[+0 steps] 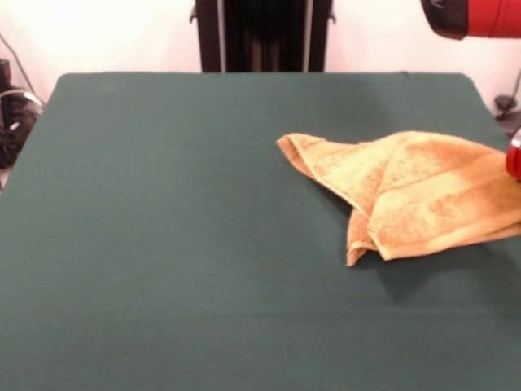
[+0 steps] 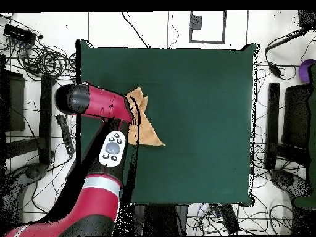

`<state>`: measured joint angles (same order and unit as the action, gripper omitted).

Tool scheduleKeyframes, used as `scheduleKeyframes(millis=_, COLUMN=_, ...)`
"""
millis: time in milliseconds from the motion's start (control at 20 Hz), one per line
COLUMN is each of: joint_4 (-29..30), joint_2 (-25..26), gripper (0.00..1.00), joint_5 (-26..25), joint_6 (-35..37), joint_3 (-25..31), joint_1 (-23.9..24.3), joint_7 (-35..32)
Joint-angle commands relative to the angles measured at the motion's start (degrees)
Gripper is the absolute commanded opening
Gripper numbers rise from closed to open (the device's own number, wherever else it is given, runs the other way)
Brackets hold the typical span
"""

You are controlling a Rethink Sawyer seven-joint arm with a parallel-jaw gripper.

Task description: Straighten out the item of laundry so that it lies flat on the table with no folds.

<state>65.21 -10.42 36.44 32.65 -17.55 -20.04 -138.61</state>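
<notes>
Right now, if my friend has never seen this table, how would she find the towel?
Look at the big dark green table. In the front view, toward its right edge, lies a golden-tan towel, crumpled and folded over itself, not flat. It is the only thing lying on the green cloth, and its fuzzy yellow-brown surface has a woven band stripe.

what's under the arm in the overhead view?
The tan towel on the green table, folded over itself. The arm covers the towel's side toward the table edge. The gripper is hidden below it, so its state can't be read.
</notes>
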Motion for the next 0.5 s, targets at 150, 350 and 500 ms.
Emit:
scheduleKeyframes(millis=150, joint_4=-5.0, joint_2=5.5, gripper=0.0, joint_5=-1.5, joint_6=1.0, joint_3=2.4, joint_1=1.1, joint_7=-9.7)
scheduleKeyframes(millis=350, joint_4=-6.1, joint_2=8.1, gripper=0.0, joint_5=-2.8, joint_6=-3.3, joint_3=3.0, joint_1=3.4, joint_7=-7.4)
scheduleKeyframes(millis=500, joint_4=-7.7, joint_2=10.6, gripper=1.0, joint_5=-4.7, joint_6=-5.1, joint_3=-1.0, joint_1=3.4, joint_7=-8.3)
